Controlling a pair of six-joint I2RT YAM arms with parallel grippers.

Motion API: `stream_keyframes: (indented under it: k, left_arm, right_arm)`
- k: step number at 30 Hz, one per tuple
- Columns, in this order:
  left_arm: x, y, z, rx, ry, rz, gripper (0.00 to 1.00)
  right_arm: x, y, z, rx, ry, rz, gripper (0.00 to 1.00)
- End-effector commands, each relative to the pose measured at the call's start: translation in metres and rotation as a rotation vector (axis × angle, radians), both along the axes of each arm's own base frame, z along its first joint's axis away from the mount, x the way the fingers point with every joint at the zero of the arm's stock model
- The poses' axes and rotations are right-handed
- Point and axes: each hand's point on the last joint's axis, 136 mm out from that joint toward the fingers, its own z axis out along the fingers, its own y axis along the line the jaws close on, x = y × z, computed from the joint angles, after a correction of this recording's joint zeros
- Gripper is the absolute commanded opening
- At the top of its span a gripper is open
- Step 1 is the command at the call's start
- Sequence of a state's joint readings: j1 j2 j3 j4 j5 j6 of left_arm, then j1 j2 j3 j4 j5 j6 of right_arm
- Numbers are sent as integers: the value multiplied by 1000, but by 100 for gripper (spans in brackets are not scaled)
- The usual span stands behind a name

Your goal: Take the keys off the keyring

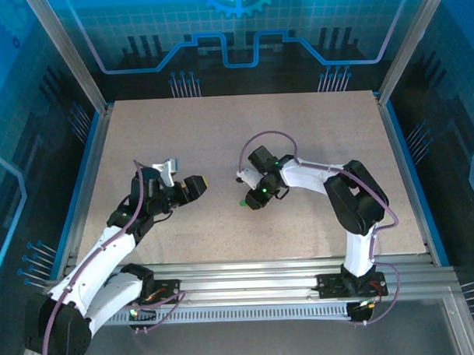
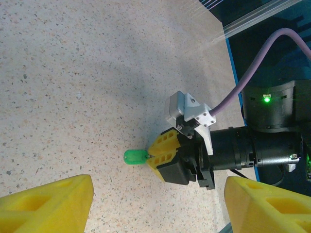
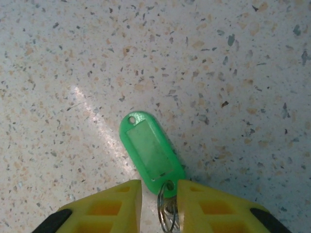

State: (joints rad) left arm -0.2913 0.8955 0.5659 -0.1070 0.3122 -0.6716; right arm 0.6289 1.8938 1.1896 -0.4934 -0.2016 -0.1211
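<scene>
Grasping hand: the right gripper [image 3: 159, 194], its yellow fingertips [image 3: 104, 206] drawn close together with only a narrow gap, still closing around the keyring.
Keyring [image 3: 168, 217]: a thin silvery split ring, standing in the gap between the right fingertips; its lower part runs off the bottom edge of the right wrist view.
Green key tag [image 3: 148, 153]: a flat oval of bright green plastic with a rectangular label window, threaded on the keyring through the hole at its near end; a second small hole marks its far end.
Tag position: it juts out beyond the right fingertips and appears to lie flat on the table, though contact cannot be confirmed.
Free hand: the left gripper [image 1: 197, 185], spread wide and grasping nothing; its yellow fingers [image 2: 48, 204] frame the bottom corners of the left wrist view.
Relation of hands: the left gripper faces the right gripper across a stretch of bare table, well apart from the green key tag.
Table [image 1: 298, 129]: a pale speckled surface; the tag sits near its middle, slightly toward the near edge.
Right arm [image 1: 354, 197]: white and black, bent at the elbow, reaching leftward.
</scene>
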Motion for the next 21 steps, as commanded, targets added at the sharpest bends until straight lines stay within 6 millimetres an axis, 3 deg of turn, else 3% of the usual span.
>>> stream_keyframes:
  k: [1, 11, 18, 21]
  left_arm:
    - [-6, -2, -4, -8, 13, -11, 73]
    - [-7, -1, -10, -9, 21, -9, 74]
    - [-7, -1, -11, -11, 23, -5, 74]
    - [-8, 0, -11, -9, 22, -3, 74]
  right_arm:
    - [-2, 0, -3, -14, 34, -6, 25]
    - [-4, -9, 5, -27, -5, -29, 24]
    - [-4, -10, 9, -27, -15, -27, 20]
    - [-6, -11, 7, -28, -8, -24, 13]
